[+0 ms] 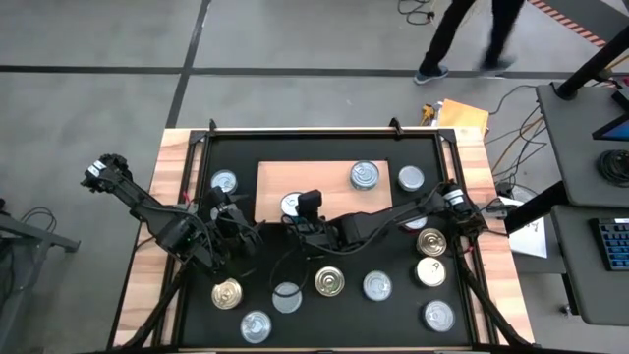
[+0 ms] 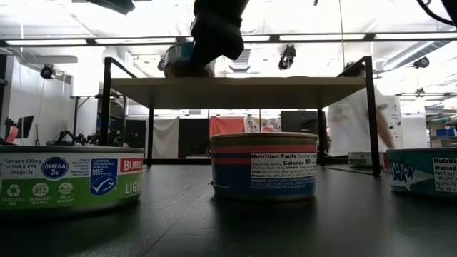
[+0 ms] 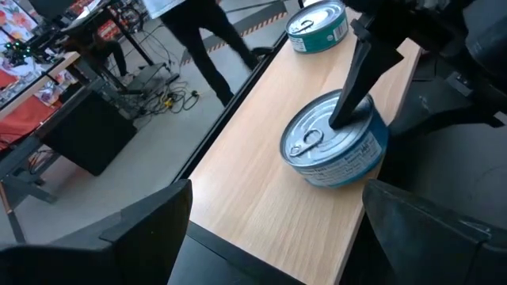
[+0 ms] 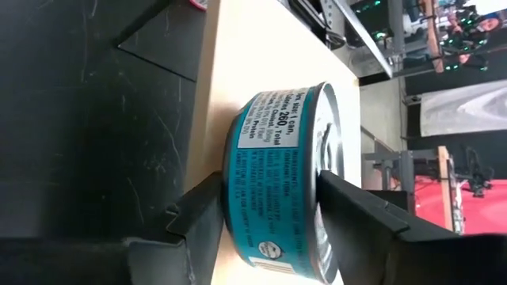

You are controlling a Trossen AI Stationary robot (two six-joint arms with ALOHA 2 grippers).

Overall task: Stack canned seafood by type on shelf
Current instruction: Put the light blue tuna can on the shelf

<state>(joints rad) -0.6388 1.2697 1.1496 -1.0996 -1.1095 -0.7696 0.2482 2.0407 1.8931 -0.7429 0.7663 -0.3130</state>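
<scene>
The shelf point(image 3: 261, 182) is pale, smooth wood with a matt, faintly grained top. On it stands a can point(image 4: 277, 178) with a shiny metal pull-tab lid and a glossy teal paper label. The black table mat point(image 4: 87, 119) looks matt and lightly scuffed. The right gripper point(image 4: 265, 218) has dull black fingers point(image 4: 198, 214) that look like plastic.

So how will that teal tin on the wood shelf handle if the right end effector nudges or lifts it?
The teal tin looks rigid metal, so it likely won't deform between the right end effector. Squat and flat on the shelf, it should slide rather than tip. Its smooth lid and label may be slippery.
</scene>
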